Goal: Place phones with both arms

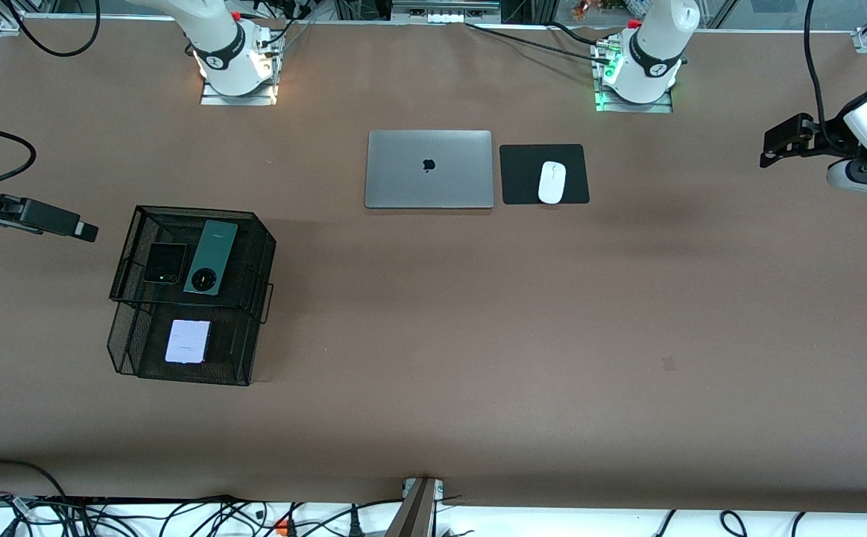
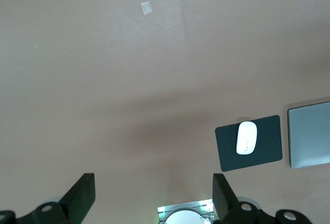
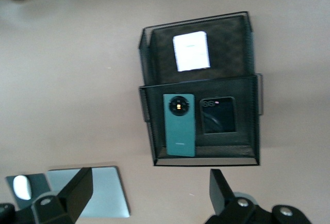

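Brown counter [image 1: 433, 358] stretches wide, bare through the middle. All three phones sit in a two-tier black mesh basket [image 1: 129, 246] toward the right arm's end: the black phone [image 1: 165, 263] and green phone [image 1: 211, 257] side by side on the upper tier, the pale phone [image 1: 188, 341] on the lower. The right claw [image 1: 79, 230] hangs released beside the basket; the left claw [image 1: 772, 145] waits released at its own end. A reach could snag the mesh walls or nudge the neighbouring phone. Laptop [image 1: 429, 169] and mouse [image 1: 552, 182] lie well apart.

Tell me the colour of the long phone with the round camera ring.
Dark green, clearest in the right wrist view.
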Controlling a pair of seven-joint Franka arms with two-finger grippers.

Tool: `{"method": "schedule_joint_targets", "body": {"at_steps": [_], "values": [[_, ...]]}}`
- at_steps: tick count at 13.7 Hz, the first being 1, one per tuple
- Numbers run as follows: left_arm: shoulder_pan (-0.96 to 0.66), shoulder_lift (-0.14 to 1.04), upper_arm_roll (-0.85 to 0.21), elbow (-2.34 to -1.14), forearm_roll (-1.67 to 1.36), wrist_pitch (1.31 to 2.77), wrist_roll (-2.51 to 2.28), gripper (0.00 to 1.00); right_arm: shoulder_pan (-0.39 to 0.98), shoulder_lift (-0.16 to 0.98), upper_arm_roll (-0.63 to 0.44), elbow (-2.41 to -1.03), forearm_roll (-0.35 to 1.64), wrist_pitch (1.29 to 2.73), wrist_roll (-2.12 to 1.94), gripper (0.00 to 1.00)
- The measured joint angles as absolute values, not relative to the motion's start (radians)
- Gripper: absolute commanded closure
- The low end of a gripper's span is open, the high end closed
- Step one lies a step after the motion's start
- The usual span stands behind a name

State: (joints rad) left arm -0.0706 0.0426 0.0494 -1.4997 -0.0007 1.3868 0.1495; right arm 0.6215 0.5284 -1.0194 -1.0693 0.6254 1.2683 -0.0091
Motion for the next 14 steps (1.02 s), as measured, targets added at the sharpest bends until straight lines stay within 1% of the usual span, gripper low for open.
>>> {"method": "schedule_joint_targets", "body": {"at_steps": [1,2,3,6,7,8,9,12,14], "values": [[-0.071,0.043,0.049,-1.5,-0.001,1.387,0.15,0.0,0.614,0.523,-0.989,-1.061,0.585,1.269,-0.003,0.0],[-0.071,0.043,0.049,-1.5,-0.001,1.387,0.15,0.0,0.597,0.509,-0.931,-1.054,0.529,1.271,0.006,0.0],[-0.071,0.043,0.049,-1.5,-0.001,1.387,0.15,0.0,0.567,0.489,-0.847,-1.048,0.456,1.278,0.026,0.0],[-0.071,0.043,0.049,-1.5,-0.001,1.387,0.15,0.0,0.402,0.406,-0.479,-1.042,0.195,1.329,0.113,0.0],[-0.071,0.043,0.049,-1.5,-0.001,1.387,0.15,0.0,0.339,0.382,-0.367,-1.05,0.138,1.346,0.135,0.0],[-0.071,0.043,0.049,-1.5,-0.001,1.387,0.15,0.0,0.288,0.356,-0.285,-1.08,0.106,1.379,0.149,0.0],[-0.071,0.043,0.05,-1.5,-0.001,1.387,0.15,0.0,0.26,0.325,-0.25,-1.136,0.094,1.426,0.152,0.0],[-0.071,0.043,0.049,-1.5,-0.001,1.387,0.15,0.0,0.199,0.201,-0.176,-1.399,0.029,1.615,0.151,0.0],[-0.071,0.043,0.049,-1.5,-0.001,1.387,0.15,0.0,0.166,0.136,-0.114,-1.515,-0.017,1.677,0.169,0.0]]}}
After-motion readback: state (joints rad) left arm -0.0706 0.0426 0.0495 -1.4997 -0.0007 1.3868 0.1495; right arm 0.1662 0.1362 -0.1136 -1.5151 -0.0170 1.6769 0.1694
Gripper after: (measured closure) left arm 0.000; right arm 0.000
